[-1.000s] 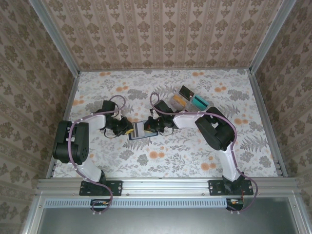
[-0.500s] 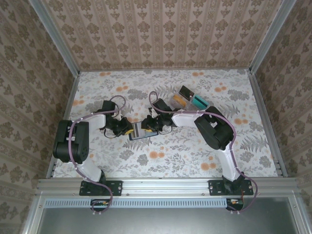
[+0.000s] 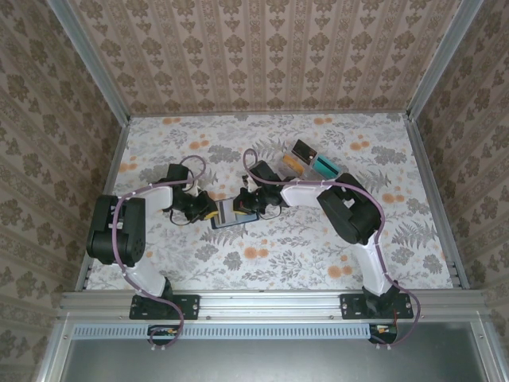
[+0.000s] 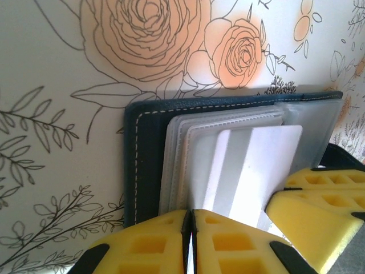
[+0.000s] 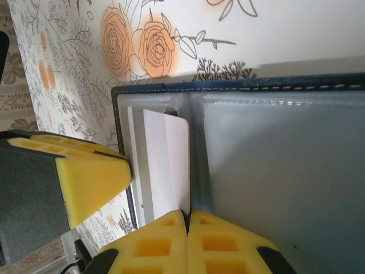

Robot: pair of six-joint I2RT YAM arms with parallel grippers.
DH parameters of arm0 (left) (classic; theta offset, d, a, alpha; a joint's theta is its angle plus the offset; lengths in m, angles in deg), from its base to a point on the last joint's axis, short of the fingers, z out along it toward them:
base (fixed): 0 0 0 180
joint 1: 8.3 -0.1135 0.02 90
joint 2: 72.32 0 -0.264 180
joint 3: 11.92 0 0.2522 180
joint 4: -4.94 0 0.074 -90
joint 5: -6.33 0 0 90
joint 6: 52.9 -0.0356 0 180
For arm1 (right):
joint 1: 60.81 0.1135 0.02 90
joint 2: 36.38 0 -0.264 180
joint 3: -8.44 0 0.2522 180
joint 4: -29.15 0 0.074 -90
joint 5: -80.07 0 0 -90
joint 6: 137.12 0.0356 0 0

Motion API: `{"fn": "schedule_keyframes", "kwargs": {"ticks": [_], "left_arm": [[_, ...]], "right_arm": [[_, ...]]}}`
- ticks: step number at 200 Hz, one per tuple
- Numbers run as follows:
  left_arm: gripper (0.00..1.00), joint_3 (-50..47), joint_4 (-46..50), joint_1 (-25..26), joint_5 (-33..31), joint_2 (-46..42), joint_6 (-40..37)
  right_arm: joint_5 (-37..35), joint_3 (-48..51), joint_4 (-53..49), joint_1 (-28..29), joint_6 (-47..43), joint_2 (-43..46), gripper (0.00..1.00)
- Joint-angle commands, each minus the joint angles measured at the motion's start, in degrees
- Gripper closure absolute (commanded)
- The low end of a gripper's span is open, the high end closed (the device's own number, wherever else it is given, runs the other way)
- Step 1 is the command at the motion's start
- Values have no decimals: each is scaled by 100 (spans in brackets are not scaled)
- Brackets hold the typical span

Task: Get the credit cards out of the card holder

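Card holder lies open on the flowered table between the two arms, and we see one pale credit card lying among its clear sleeves. We find the left gripper with its yellow pads pressed together on the sleeves' near edge. The right gripper is pinched tight on the edge of that card.

The top view looks steeply down on the counter from behind. Both wrist views sit very close, sharing the card holder from 9 and 3 o'clock.
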Motion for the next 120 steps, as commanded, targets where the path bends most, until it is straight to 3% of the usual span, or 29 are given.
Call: {"fn": "schedule_keyframes", "kwargs": {"ticks": [1, 61, 86, 120], "left_arm": [[87, -20, 318, -11, -313, 182, -188], [79, 58, -334, -12, 371, -477, 82], [60, 70, -726, -7, 724, -998, 274], [36, -165, -1997, 89, 1472, -1676, 953]], "right_arm": [[-476, 376, -110, -128, -298, 536, 100], [-499, 775, -467, -336, -1532, 1595, 100], [-6, 1016, -79, -484, -1530, 1997, 100], [822, 1360, 819, -788, -881, 2475, 100]]}}
